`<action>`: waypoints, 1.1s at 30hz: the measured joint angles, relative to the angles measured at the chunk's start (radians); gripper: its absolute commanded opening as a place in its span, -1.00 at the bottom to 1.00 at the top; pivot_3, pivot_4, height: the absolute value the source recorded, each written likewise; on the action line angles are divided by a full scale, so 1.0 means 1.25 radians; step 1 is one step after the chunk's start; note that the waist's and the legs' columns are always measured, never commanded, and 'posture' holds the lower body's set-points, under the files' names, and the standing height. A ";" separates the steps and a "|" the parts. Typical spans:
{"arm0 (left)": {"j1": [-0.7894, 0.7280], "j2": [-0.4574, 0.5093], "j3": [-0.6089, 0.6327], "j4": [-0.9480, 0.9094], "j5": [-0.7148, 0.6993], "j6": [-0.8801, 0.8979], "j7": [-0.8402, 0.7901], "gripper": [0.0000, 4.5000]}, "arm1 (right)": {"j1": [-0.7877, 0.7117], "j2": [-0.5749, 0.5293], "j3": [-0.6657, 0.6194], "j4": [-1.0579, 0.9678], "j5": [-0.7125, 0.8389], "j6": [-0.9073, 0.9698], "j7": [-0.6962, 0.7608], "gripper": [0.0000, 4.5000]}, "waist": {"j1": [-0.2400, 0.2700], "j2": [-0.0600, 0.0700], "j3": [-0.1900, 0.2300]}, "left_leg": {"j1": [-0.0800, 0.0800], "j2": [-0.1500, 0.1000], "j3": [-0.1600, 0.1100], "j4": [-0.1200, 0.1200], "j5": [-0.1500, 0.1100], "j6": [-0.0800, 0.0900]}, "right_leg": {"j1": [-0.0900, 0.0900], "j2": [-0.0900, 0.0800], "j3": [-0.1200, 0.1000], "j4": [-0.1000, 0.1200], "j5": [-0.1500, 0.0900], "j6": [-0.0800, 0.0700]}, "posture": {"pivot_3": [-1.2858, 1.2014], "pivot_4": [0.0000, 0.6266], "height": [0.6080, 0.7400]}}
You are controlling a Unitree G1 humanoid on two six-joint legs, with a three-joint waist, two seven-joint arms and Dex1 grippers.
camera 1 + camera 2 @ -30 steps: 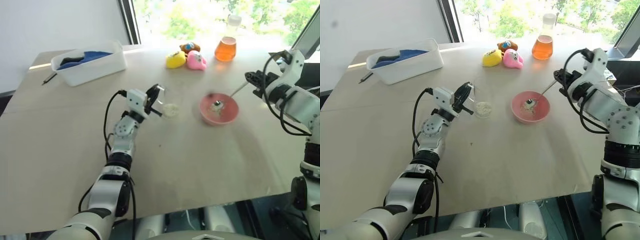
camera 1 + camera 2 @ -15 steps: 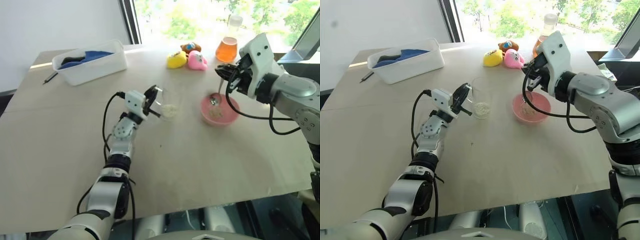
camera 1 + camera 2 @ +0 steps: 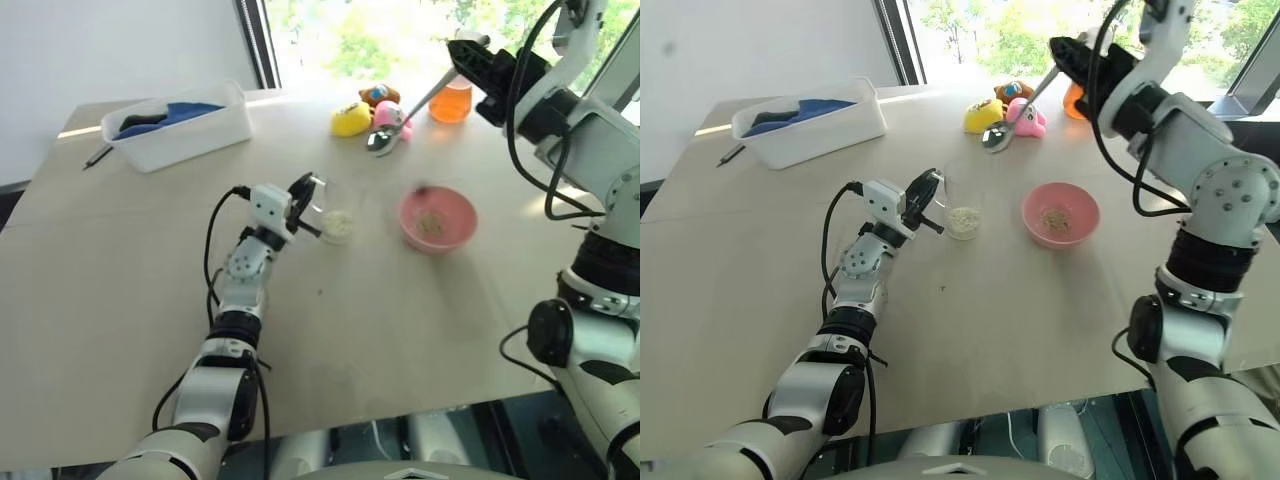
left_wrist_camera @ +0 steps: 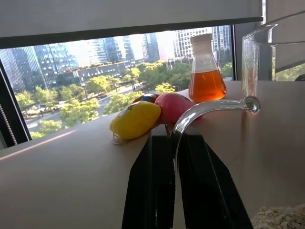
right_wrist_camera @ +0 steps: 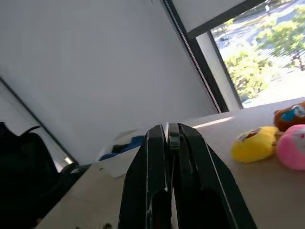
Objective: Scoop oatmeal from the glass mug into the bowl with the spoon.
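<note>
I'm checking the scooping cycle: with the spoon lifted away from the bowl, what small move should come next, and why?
Probably swing the right gripper toward the glass mug and dip the spoon. The spoon hangs high and looks empty, the bowl already holds some oatmeal, more sits in the mug, and the left gripper steadies its handle.

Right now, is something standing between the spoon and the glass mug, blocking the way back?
Nothing visible does. The spoon, held up by the right gripper, hangs above the toys; bare table lies between it and the glass mug.
</note>
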 measured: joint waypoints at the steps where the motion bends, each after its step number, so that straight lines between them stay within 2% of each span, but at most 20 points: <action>1: 0.000 0.000 0.000 0.000 0.000 0.000 0.001 -0.98 | 0.000 0.007 0.001 0.001 0.010 0.003 -0.011 -1.00 | 0.001 0.000 0.000 | 0.000 0.000 0.000 0.000 0.000 0.000 | 0.000 0.000 0.000 0.000 0.000 0.000 | 0.03 -0.52 1.00; 7: 0.004 -0.008 -0.003 -0.012 0.001 0.000 0.000 -0.98 | 0.037 0.044 0.047 0.015 -0.010 -0.003 -0.020 -1.00 | -0.002 0.000 0.000 | 0.000 0.000 0.000 0.000 0.000 0.000 | 0.000 0.000 0.000 0.000 0.000 0.000 | 0.03 -0.52 1.00; 16: 0.030 -0.010 -0.004 -0.048 -0.001 0.014 -0.008 -0.98 | 0.063 0.045 0.136 0.067 -0.155 -0.073 0.079 -1.00 | -0.010 0.000 0.000 | 0.000 0.000 0.000 0.000 0.000 0.000 | 0.000 0.000 0.000 0.001 0.000 0.000 | 0.03 -0.52 1.00; 18: 0.040 -0.009 -0.003 -0.062 -0.001 0.019 -0.007 -1.00 | 0.063 0.050 0.137 0.068 -0.156 -0.070 0.089 -0.68 | -0.013 0.000 0.000 | 0.000 0.000 0.000 0.000 0.000 0.000 | 0.000 0.000 0.000 0.001 0.000 0.000 | 0.03 -0.52 1.00; 19: 0.046 -0.009 -0.003 -0.070 -0.001 0.022 -0.006 -1.00 | 0.065 0.053 0.139 0.065 -0.156 -0.065 0.094 -0.62 | -0.015 0.000 0.000 | 0.000 0.000 0.000 0.000 0.000 0.000 | 0.000 0.000 0.000 0.001 0.000 0.000 | 0.03 -0.52 1.00; 24: 0.070 -0.009 -0.004 -0.093 -0.001 0.041 -0.005 -1.00 | 0.077 0.063 0.149 0.052 -0.163 -0.057 0.108 0.38 | -0.021 0.000 0.000 | 0.000 0.000 0.000 0.000 0.000 0.000 | 0.000 0.000 0.001 0.001 0.000 0.000 | 0.03 -0.52 1.00; 31: 0.088 -0.009 -0.003 -0.114 -0.001 0.050 0.002 -1.00 | 0.061 0.062 0.120 0.054 -0.179 -0.085 0.111 0.38 | -0.021 0.000 0.000 | 0.001 0.000 0.000 0.000 0.000 0.000 | 0.000 0.000 0.001 0.002 0.000 0.000 | 0.03 -0.52 1.00; 32: 0.088 -0.009 -0.003 -0.115 -0.001 0.052 0.002 -0.66 | 0.061 0.062 0.119 0.055 -0.181 -0.088 0.112 0.41 | -0.021 0.000 0.000 | 0.001 0.000 0.000 0.000 0.000 0.000 | 0.000 0.000 0.001 0.002 0.000 0.000 | 0.03 -0.52 1.00; 33: 0.088 -0.009 -0.003 -0.115 -0.001 0.052 0.003 -0.51 | 0.061 0.062 0.119 0.056 -0.184 -0.089 0.115 0.41 | -0.021 0.000 0.000 | 0.001 0.000 0.000 0.000 0.000 0.000 | 0.000 0.000 0.001 0.002 0.000 0.000 | 0.03 -0.52 1.00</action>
